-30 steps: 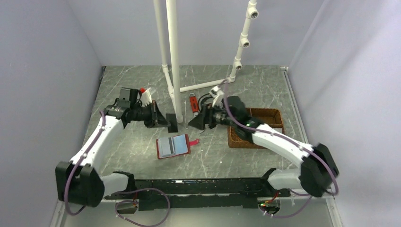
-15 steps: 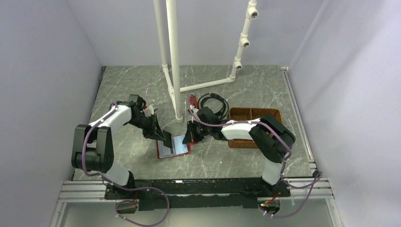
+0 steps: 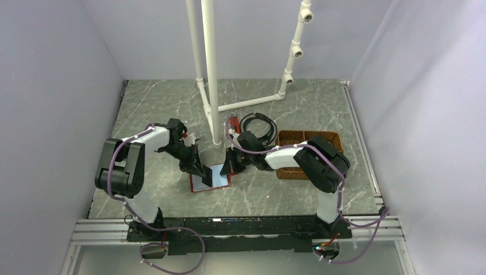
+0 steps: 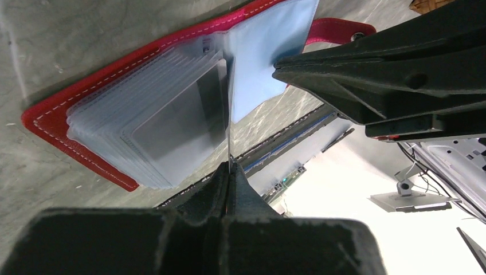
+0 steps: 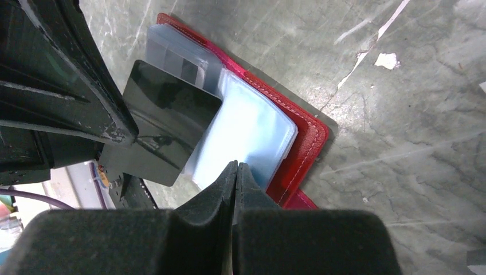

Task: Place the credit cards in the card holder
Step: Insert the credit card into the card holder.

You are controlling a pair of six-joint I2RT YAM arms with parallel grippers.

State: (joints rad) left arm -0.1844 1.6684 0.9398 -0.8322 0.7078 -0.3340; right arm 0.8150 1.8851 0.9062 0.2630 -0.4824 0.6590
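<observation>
The red card holder [image 3: 218, 178] lies open on the table, its clear pockets [image 4: 160, 120] facing up. My left gripper [image 3: 200, 169] is shut on one credit card. In the left wrist view that card [image 4: 229, 114] is a thin edge-on line running from the closed jaws [image 4: 229, 166] to the pocket stack. From the right wrist it shows as a dark glossy rectangle [image 5: 163, 123] with its far corner at the pockets. My right gripper [image 3: 228, 165] is shut at the holder's right half, its tips [image 5: 236, 165] on the pale blue panel.
A brown woven tray [image 3: 333, 137] stands to the right, partly behind the right arm. A coiled black cable [image 3: 258, 121] and a small red-handled item [image 3: 233, 123] lie behind the holder. White pipe posts [image 3: 212, 86] rise just beyond it.
Both arms dropped from behind the card holder down onto it. The left one carried the card to the pockets. The right gripper went from open to shut at the pale blue panel.
</observation>
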